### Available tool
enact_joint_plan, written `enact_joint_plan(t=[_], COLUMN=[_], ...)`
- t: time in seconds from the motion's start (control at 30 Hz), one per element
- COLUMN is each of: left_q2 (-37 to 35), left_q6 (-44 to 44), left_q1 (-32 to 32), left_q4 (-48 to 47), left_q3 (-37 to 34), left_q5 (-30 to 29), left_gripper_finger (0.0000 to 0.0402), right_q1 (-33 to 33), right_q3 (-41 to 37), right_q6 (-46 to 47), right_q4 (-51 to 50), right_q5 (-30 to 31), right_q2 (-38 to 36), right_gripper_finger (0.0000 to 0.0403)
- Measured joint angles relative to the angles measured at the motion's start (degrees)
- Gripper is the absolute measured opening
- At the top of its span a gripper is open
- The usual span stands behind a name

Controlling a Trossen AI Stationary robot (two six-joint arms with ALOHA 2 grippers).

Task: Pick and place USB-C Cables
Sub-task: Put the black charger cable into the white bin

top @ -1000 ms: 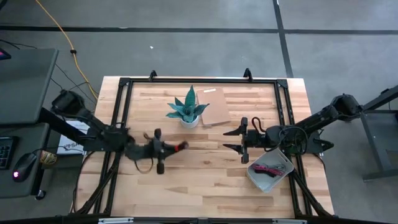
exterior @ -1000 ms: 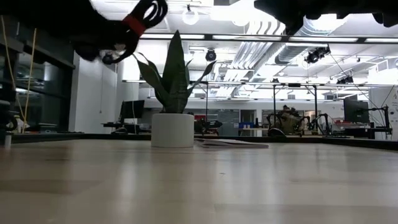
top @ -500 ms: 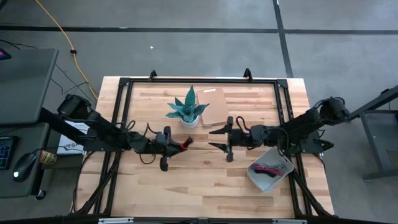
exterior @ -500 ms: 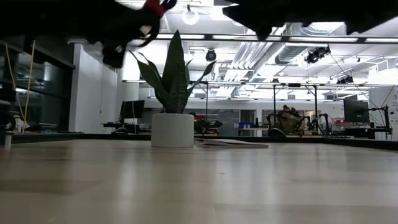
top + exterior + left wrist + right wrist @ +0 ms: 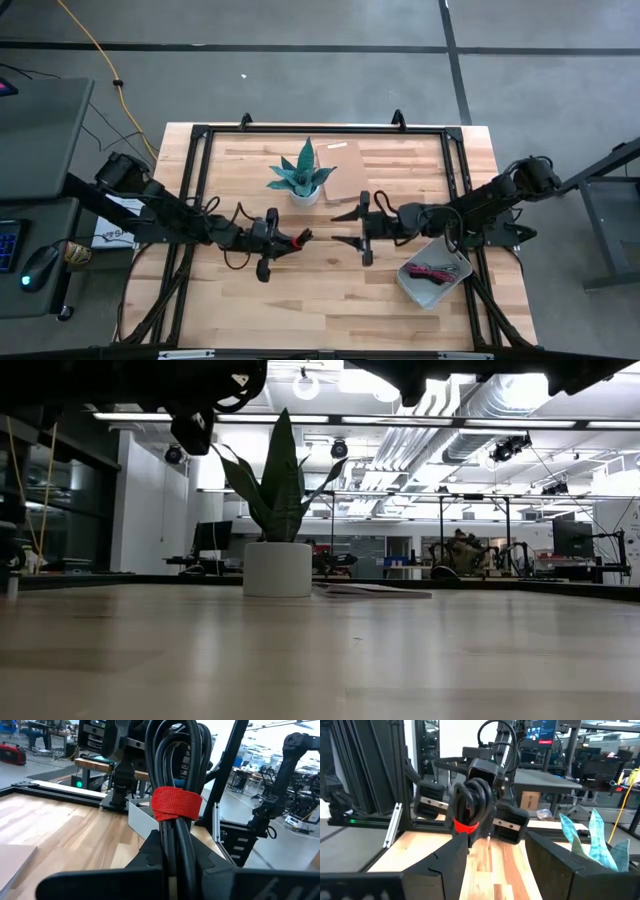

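Note:
The red-and-black USB-C cable is a black coil bound by a red strap. It sits in my left gripper, high over the table's middle. My right gripper is open and faces it from the right at a short gap, touching nothing. In the right wrist view the coil stands just beyond my open right gripper. A pink-magenta cable lies in the grey tray. A black bundle lies beside it. My left gripper pinches the coil between its two fingers at the end below the red strap. The fingers reach level from the table's left and lie along the coil. The strapped part sticks out past the fingertips, lifted clear of the table.
A potted plant stands just beyond the two grippers, with a flat brown sheet beside it. The tray lies at the near right. Dark frame rails run along the table's edges. Bare wood lies in front of the grippers.
My left gripper has carried the coil toward the table's right and upward, out of the low view's top. My right gripper has moved left from near the tray toward the coil, staying open. The gap between the two grippers has shrunk.

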Motion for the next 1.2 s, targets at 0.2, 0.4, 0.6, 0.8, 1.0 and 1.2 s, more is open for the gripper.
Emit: enact_joint_plan(t=[0.2, 0.4, 0.6, 0.8, 1.0, 1.2], left_q2=[0.0, 0.0, 0.0, 2.2, 6.6, 8.5], left_q6=[0.0, 0.0, -0.9, -3.1, -3.1, -3.2], left_q1=[0.0, 0.0, 0.0, 0.6, 0.6, 0.7], left_q4=[0.0, 0.0, 0.0, -0.2, -1.3, -1.4], left_q3=[0.0, 0.0, 0.0, 1.7, 5.7, 7.4], left_q5=[0.0, 0.0, 1.5, 7.4, 9.3, 9.5], left_gripper_finger=[0.0006, 0.0006, 0.0006, 0.0006, 0.0006, 0.0006], right_q1=[0.0, 0.0, 0.0, -0.1, -0.2, -0.2], right_q3=[0.0, 0.0, 0.0, 0.0, 0.1, 2.3], right_q6=[0.0, 0.0, 0.1, -0.2, -0.4, 0.0], right_q4=[0.1, 0.0, 0.1, 5.4, 9.5, 9.5], right_q5=[0.0, -0.1, -0.6, -7.2, -10.4, -13.9], right_q2=[0.0, 0.0, 0.0, 3.1, 6.1, 8.0], right_gripper_finger=[0.0193, 0.0193, 0.0193, 0.0193, 0.0193, 0.0193])
